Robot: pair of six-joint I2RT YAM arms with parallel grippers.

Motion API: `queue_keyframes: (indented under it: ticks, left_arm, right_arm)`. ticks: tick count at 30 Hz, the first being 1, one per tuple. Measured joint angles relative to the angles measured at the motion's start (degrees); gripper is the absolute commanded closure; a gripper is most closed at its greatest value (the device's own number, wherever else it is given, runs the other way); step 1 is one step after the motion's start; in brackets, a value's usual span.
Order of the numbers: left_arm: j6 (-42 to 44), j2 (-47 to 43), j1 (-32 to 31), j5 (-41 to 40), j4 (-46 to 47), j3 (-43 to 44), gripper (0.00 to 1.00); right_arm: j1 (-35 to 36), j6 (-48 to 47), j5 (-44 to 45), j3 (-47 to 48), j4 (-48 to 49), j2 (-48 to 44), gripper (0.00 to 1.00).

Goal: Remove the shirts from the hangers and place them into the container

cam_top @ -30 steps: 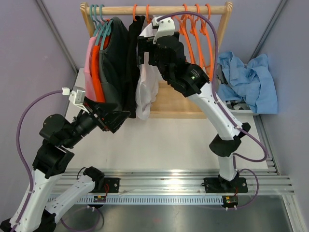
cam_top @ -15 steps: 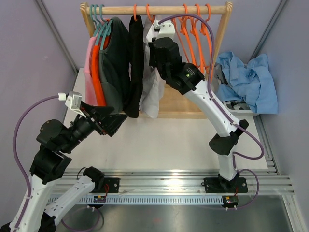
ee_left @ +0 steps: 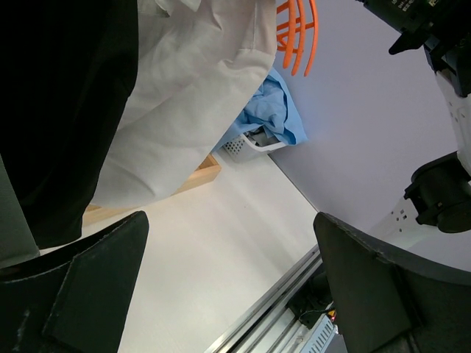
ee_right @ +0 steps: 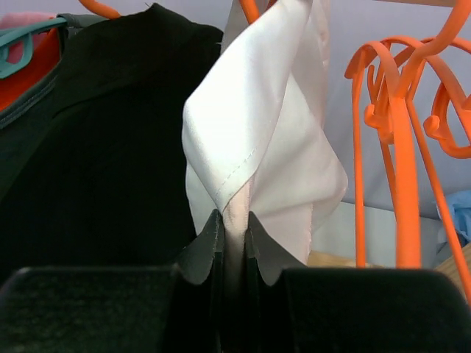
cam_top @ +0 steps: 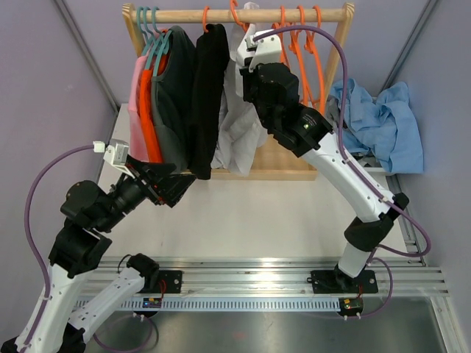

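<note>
Bright, even light; left hand [ee_left: 228, 283] looms dark, seemingly out of focus.

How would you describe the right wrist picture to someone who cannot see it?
The right hand pinches a fold of the white shirt. A black shirt hangs at the picture's left, bare orange hangers at its right.

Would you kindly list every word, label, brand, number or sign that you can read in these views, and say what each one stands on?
No text can be read in any view.
The small boards near the bottom of the top view: any marking is too small to read.
The white shirt, black shirt, orange hangers and blue shirts: no label or print shows.
</note>
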Motion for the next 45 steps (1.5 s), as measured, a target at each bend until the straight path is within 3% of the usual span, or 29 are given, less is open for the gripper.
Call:
queue_keyframes:
  ticks: [7, 11, 18, 24, 28, 34, 45]
  left_arm:
    - [-0.09, -0.13, 0.0, -0.33, 0.22, -0.33, 0.01]
    - [-0.17, -0.98, 0.0, -0.9, 0.79, -0.61, 0.01]
    - [-1.7, -0.79, 0.0, 0.57, 5.75, -1.92, 0.01]
    - [-5.2, 4.26, -0.57, 4.17, 13.81, -3.1, 0.01]
    - [-6.91, 9.07, -6.03, 4.37, 19.1, -2.97, 0.01]
    - [-4.61, 18.91, -22.21, 1.2, 21.92, 2.29, 0.01]
    - [-4.17, 27.02, -28.26, -0.72, 30.29, 4.72, 0.01]
  right_arm:
    - [-0.11, -0.02, -6.95, -8.92, 1.46, -7.76, 1.0]
    - [-0.11, 3.32, -13.16, -11.58, -8.37, -15.89, 1.0]
    - [0.52, 8.52, -23.19, -20.9, -21.07, -38.53, 1.0]
    - [0.66, 11.74, -36.02, -24.57, -26.6, -48.35, 1.0]
    - [0.68, 13.46, -42.01, -31.87, -28.44, -48.78, 1.0]
    - [0.68, 15.63, -45.72, -38.75, -31.28, -48.24, 1.0]
    - [0.68, 18.64, -48.19, -39.43, -31.32, -53.13, 1.0]
